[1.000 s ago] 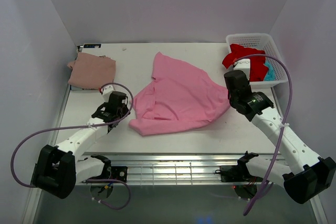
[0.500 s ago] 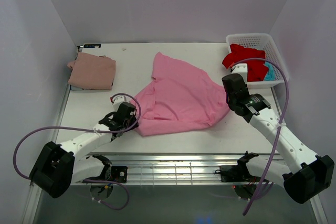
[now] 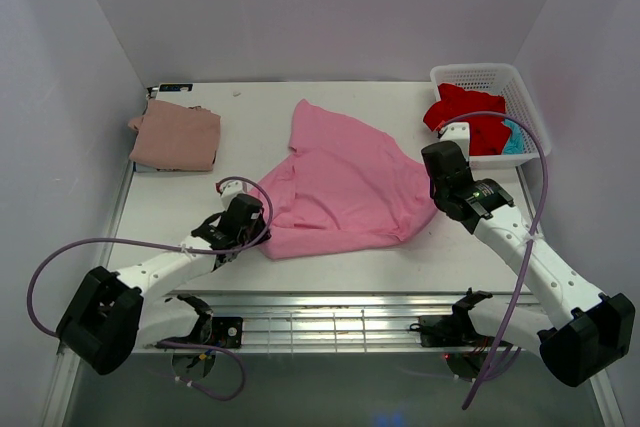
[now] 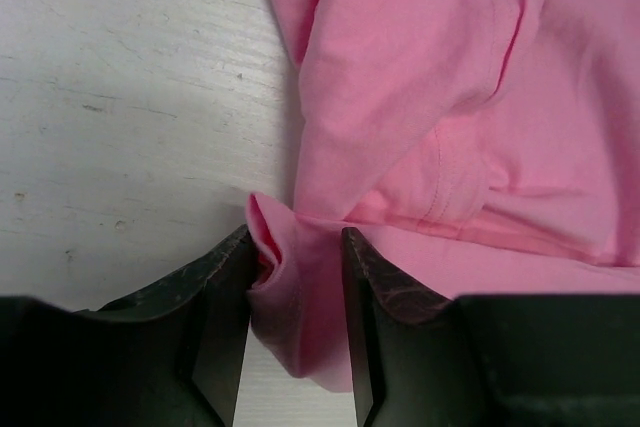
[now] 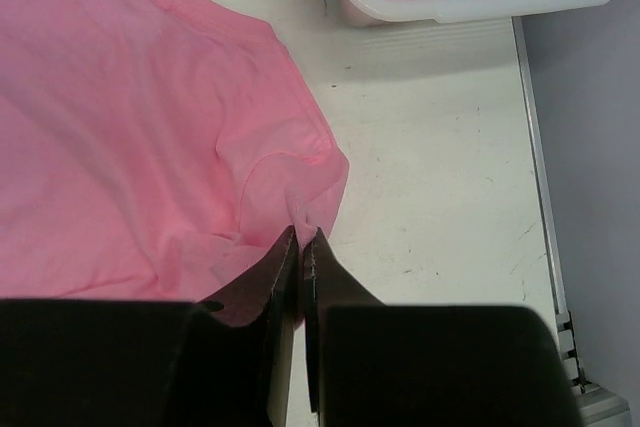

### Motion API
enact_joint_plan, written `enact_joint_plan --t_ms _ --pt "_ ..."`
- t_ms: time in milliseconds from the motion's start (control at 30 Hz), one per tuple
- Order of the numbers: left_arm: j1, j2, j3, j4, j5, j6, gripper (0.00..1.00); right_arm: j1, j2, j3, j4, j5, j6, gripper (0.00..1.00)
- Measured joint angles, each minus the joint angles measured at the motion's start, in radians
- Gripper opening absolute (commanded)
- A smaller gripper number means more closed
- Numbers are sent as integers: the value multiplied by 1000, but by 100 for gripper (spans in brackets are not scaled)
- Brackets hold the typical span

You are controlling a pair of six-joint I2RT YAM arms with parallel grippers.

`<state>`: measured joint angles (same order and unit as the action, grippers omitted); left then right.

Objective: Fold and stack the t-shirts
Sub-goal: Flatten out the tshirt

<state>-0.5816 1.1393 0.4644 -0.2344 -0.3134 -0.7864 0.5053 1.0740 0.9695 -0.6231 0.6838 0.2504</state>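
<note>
A bright pink t-shirt [image 3: 345, 182] lies spread and rumpled mid-table. Its near-left corner [image 4: 290, 277] bunches between the fingers of my left gripper [image 3: 258, 235], which straddles it with the jaws apart [image 4: 295, 247]. My right gripper [image 3: 436, 203] is shut on the pink shirt's right corner, a thin pinch of cloth rising between its tips [image 5: 301, 237]. The shirt [image 5: 130, 127] stretches to the left of that grip. A dusty rose t-shirt [image 3: 175, 137] lies folded at the far left. Red [image 3: 465, 112] and teal [image 3: 512, 139] t-shirts sit in the basket.
A white latticed basket [image 3: 490, 75] stands at the far right corner, its wall [image 5: 480, 2] just ahead of my right gripper. Purple cables loop from both arms. White walls close in the table, and a metal rail runs along its near edge.
My left arm swung right and nearer, bringing its jaws around the pink shirt's near-left corner. My right gripper lowered slightly, still pinching the right corner.
</note>
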Motion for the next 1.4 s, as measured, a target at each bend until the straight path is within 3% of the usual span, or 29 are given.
enact_joint_plan --t_ms 100,167,267,533,833,933,1133,1300,1400 --pt "-5 19 0 19 6 -2 47 0 0 0 0 0 1 8" --pt "-6 42 0 32 9 -6 40 0 0 0 0 0 1 8" --pt "-11 76 0 34 11 -18 0 0 0 0 0 0 1 8" --pt "-24 0 19 -6 -44 -6 0 0 9 2 0 -2 1 8" --pt "-24 30 436 -28 -190 142 0 0 104 85 2 -7 -32 8" --pt "-24 2 489 11 -230 190 0 0 101 137 3 -3 -49 8" --pt "-24 -203 323 -13 -269 176 0 0 29 158 -18 -6 -51 8" --pt "-24 -390 80 -143 -251 33 0 0 -40 149 -40 -6 -46 8" --pt "-28 -408 -39 -219 -215 -46 0 0 -45 137 -57 -7 -39 8"
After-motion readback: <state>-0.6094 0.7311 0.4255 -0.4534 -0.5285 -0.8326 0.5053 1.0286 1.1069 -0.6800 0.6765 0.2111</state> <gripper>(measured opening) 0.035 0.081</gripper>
